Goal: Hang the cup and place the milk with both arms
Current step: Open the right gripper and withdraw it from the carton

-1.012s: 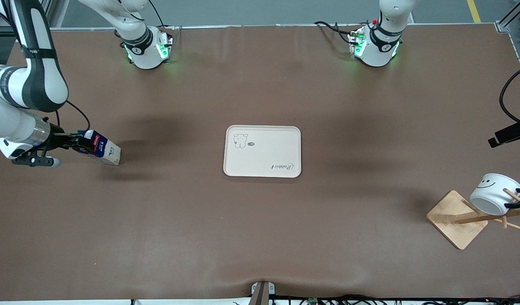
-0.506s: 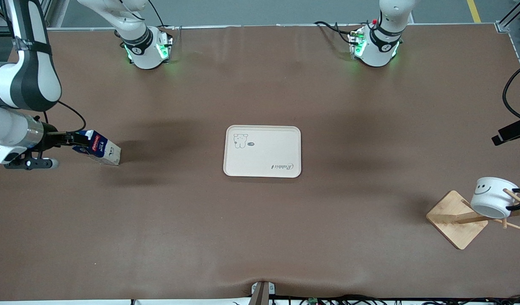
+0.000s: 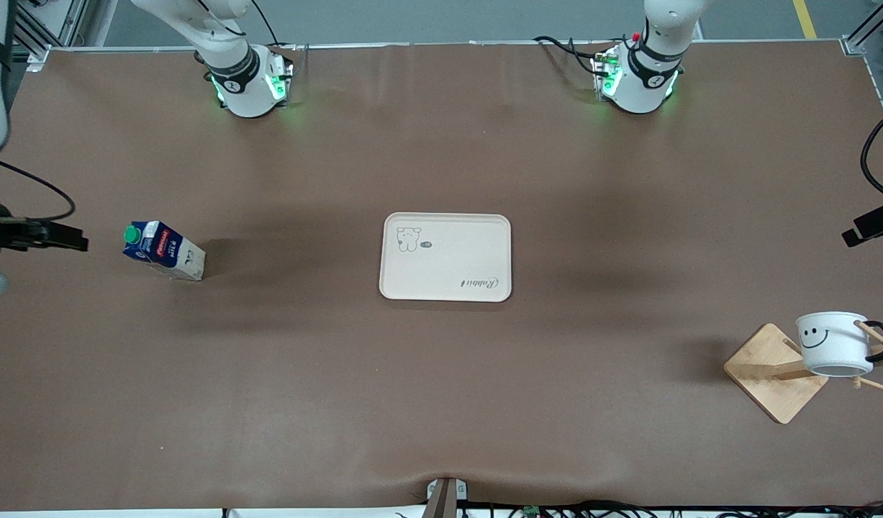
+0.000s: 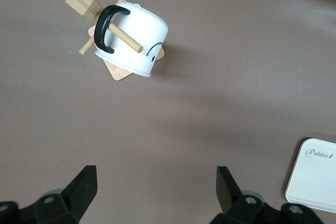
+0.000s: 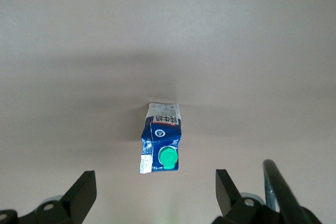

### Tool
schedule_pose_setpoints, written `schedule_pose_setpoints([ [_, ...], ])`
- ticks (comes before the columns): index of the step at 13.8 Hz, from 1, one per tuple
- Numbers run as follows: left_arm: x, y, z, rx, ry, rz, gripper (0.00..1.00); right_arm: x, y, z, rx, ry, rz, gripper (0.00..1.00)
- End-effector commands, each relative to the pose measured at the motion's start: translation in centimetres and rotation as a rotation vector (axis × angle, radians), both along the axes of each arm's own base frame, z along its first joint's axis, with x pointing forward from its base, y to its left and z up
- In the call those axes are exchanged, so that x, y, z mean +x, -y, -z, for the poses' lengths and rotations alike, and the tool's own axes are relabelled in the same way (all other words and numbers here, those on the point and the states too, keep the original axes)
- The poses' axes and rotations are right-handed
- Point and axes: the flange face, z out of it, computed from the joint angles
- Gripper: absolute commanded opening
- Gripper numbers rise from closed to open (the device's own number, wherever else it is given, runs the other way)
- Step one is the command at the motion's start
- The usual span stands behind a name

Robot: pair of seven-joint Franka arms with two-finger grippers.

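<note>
On the wooden rack at the left arm's end, the cup hangs by its handle. That part looks done. The milk stands on the table, away from the tray. Left gripper and right gripper are wide open, empty.

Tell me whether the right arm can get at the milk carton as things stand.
Probably yes. The milk carton stands alone on bare table, with nothing between it and the right gripper, which hangs above it with jaws open. The tray sits well aside toward the table's middle.
</note>
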Motion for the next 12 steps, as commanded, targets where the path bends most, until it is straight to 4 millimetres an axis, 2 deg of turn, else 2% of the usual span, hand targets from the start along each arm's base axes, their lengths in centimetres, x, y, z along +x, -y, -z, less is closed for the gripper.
schedule_pose_setpoints([
  [1,-0.5,0.5,-0.8,0.019,-0.003,0.004,1.00,-1.4,-0.3,-2.9,0.043,0.012,0.018,1.00],
  [6,-0.5,0.7,-1.0,0.020,0.000,0.008,1.00,-6.9,-0.7,-8.1,0.037,0.066,0.024,1.00],
  [9,-0.5,0.7,-1.0,0.020,0.000,0.008,1.00,-8.8,-0.8,-8.5,0.036,0.078,0.029,1.00],
  [11,-0.5,0.6,-1.0,0.022,0.002,0.009,1.00,-10.5,-1.1,-8.1,0.032,0.099,0.025,1.00],
  [12,-0.6,0.7,-1.1,0.023,0.003,0.009,1.00,-10.6,-1.1,-7.7,0.030,0.106,0.023,1.00],
])
